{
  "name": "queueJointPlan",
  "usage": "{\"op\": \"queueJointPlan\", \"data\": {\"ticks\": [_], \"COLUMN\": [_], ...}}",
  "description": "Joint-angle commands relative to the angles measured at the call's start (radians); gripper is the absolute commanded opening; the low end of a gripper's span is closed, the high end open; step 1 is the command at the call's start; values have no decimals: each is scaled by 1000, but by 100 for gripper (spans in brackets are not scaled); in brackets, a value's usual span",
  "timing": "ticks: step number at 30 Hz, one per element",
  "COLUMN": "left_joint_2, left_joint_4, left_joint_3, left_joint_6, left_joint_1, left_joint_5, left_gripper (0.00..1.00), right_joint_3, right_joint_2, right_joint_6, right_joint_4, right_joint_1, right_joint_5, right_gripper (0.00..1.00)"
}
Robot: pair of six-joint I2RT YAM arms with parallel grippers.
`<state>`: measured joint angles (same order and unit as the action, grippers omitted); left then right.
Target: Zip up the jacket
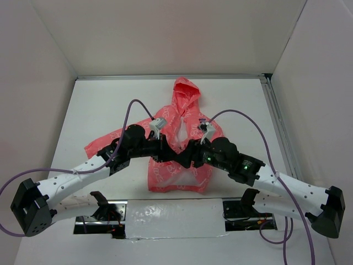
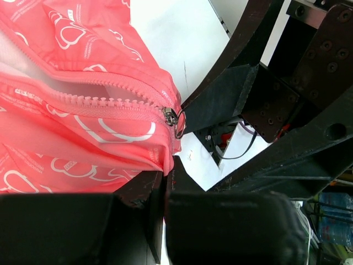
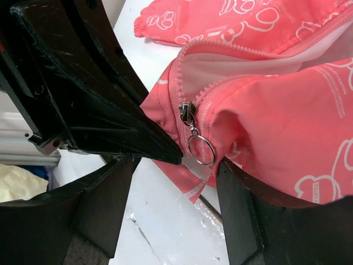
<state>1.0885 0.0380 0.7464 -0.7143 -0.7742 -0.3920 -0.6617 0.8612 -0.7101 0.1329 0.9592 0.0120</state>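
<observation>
The jacket [image 1: 177, 175] is partly lifted off the white table [image 1: 105, 105], hood away from the arms. The left gripper [image 2: 165, 201] pinches its bottom hem. The right gripper [image 3: 203, 165] stands open around the zipper's pull ring [image 3: 199, 150]. Tiny white lettering in the print looks too blurred to read.

**Top external view:** set high above and behind the arm bases at 6 o'clock, facing down over the whole worktop [image 1: 99, 110] toward 12 o'clock.
**Left wrist view:** close behind the left tool [image 2: 165, 193], facing the jacket [image 2: 83, 138] hem.
**Right wrist view:** close behind the right tool [image 3: 199, 163].
Both wrist views share the zipper slider [image 2: 171, 117] at that hem.
</observation>
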Motion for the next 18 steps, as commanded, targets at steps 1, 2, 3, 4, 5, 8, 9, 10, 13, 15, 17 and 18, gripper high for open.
{"op": "queueJointPlan", "data": {"ticks": [1,2,3,4,5,8,9,10,13,15,17,18], "left_joint_2": [-24,-29,-30,-35,-36,-38,-35,-35,-29,-22,-22,-19], "left_joint_4": [80,82,82,82,82,83,92,99,123,131,145,146], "left_joint_3": [15,13,11,11,13,16,16,16,16,19,22,24], "left_joint_6": [-13,-11,-19,-19,-17,-25,-28,-31,-40,-40,-39,-40], "left_joint_1": [9,7,9,9,12,21,24,30,42,46,50,53], "left_joint_5": [2,7,19,24,25,41,41,33,15,7,-1,-5], "left_gripper": [0,0,0,0,0,0,0,0,0,0,0,0], "right_joint_3": [-50,-50,-49,-52,-56,-84,-90,-88,-81,-90,-101,-104], "right_joint_2": [-7,-8,-13,-20,-27,-40,-45,-59,-80,-83,-83,-76], "right_joint_6": [-18,-26,-38,-38,-40,-57,-63,-71,-81,-80,-75,-74], "right_joint_4": [-4,4,14,26,58,134,139,137,88,77,53,44], "right_joint_1": [-4,-7,-10,-11,-14,-20,-22,-22,-28,-31,-34,-37], "right_joint_5": [3,-4,-9,-9,-9,-66,-76,-76,-27,-17,9,31], "right_gripper": [69,69,71,72,74,78,78,78,80,89,95,98]}}
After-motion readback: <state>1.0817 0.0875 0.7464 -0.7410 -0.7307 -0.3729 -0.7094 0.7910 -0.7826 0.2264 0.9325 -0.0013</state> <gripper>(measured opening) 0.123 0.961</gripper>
